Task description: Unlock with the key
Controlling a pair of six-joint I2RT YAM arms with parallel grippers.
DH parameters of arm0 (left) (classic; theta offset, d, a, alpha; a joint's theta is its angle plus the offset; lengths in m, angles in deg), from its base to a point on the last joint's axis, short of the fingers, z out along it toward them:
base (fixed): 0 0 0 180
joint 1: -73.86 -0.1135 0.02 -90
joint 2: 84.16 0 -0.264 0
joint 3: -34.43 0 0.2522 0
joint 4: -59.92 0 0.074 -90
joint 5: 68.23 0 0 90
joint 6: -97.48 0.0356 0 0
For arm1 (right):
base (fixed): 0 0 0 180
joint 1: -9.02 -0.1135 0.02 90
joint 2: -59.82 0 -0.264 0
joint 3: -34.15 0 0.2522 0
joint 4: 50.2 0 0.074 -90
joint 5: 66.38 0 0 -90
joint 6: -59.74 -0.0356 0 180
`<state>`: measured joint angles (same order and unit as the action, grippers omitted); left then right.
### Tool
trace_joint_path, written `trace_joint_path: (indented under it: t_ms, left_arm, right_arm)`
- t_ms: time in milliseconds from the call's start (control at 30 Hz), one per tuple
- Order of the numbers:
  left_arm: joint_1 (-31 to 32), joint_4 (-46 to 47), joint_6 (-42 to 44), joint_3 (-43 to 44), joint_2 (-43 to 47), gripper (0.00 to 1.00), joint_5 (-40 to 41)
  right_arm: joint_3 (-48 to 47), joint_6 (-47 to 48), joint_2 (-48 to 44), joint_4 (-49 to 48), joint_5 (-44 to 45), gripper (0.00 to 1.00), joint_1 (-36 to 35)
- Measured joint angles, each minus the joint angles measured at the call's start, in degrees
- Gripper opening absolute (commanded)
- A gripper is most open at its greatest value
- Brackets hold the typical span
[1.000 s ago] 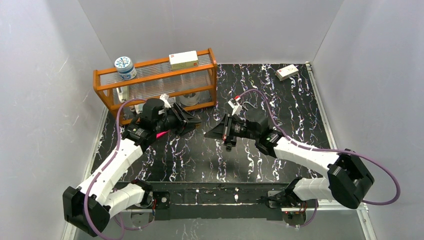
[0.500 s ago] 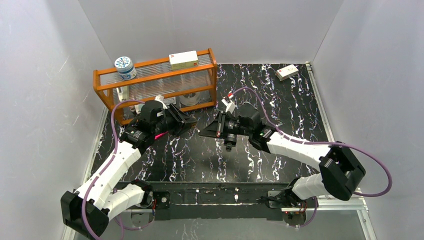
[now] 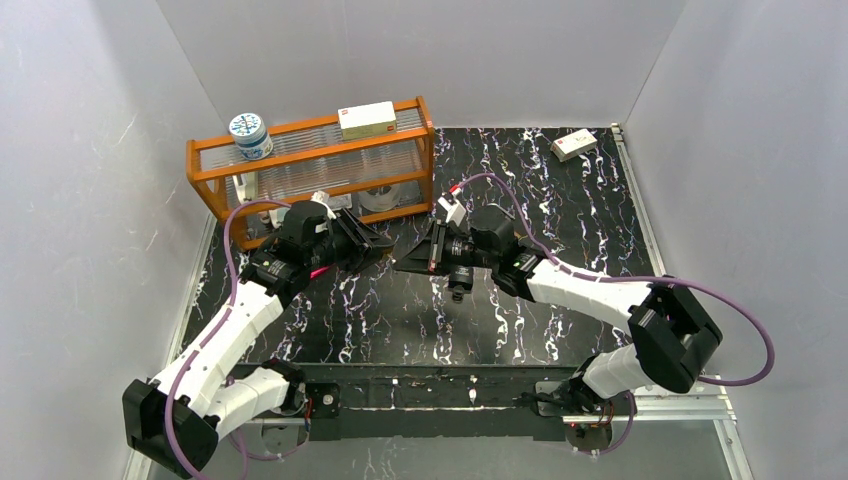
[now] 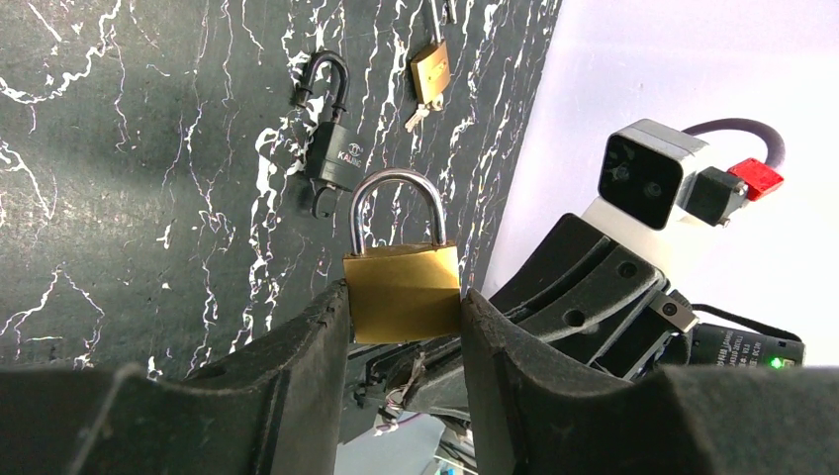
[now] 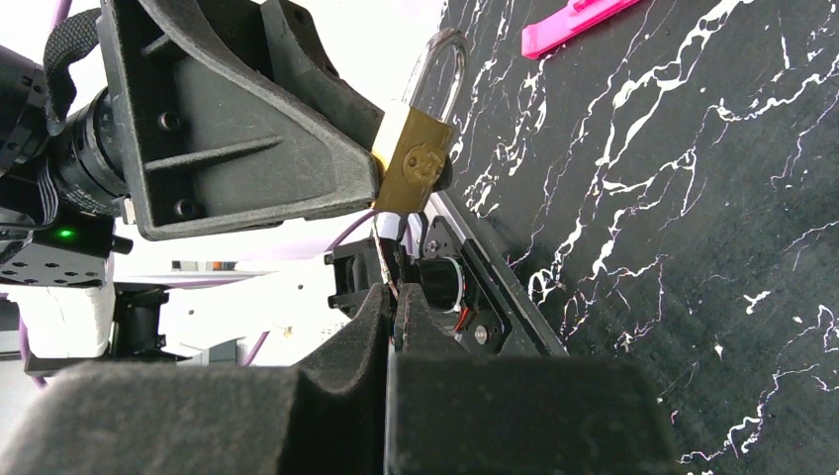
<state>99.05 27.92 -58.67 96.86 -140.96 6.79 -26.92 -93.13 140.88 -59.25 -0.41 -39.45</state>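
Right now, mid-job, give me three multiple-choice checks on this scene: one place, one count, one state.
1. Where is the brass padlock?
A) hanging on a hook
B) between the jaws of the left gripper
C) inside a drawer

2. How many other locks lie on the table in the left wrist view?
A) none
B) two
C) four

3. How do the jaws of the right gripper stand?
A) wide open
B) half open around a cup
C) shut together

Answers:
1 B: the left fingers press on both sides of its body.
2 B: a black padlock and a small gold lock lie there.
3 C: the right wrist view shows no gap between its fingers.
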Motion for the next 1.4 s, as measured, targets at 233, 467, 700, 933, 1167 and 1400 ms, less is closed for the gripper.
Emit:
trace_joint_path:
  t_ms: [233,467,700,933,1167,1400]
  left_arm:
    - [0.0,0.0,0.2,0.0,0.0,0.0,-0.2]
    - [0.0,0.0,0.5,0.0,0.0,0.0,-0.3]
    - [0.0,0.0,0.6,0.0,0.0,0.0,-0.3]
    - [0.0,0.0,0.8,0.0,0.0,0.0,-0.2]
    - [0.0,-0.1,1.0,0.0,0.0,0.0,-0.2]
    - [0.0,-0.2,1.0,0.0,0.0,0.0,-0.2]
  right_arm:
    - [-0.7,0.0,0.1,0.0,0.1,0.01,0.0]
    - [-1.3,0.1,1.2,0.4,0.4,0.01,0.0]
    - [-1.3,0.1,1.2,0.4,0.8,0.01,0.0]
    - [-1.4,0.1,1.2,0.5,1.3,0.01,0.0]
    - [-1.3,0.1,1.2,0.9,1.4,0.01,0.0]
    - [-1.3,0.1,1.5,1.5,1.4,0.01,0.0]
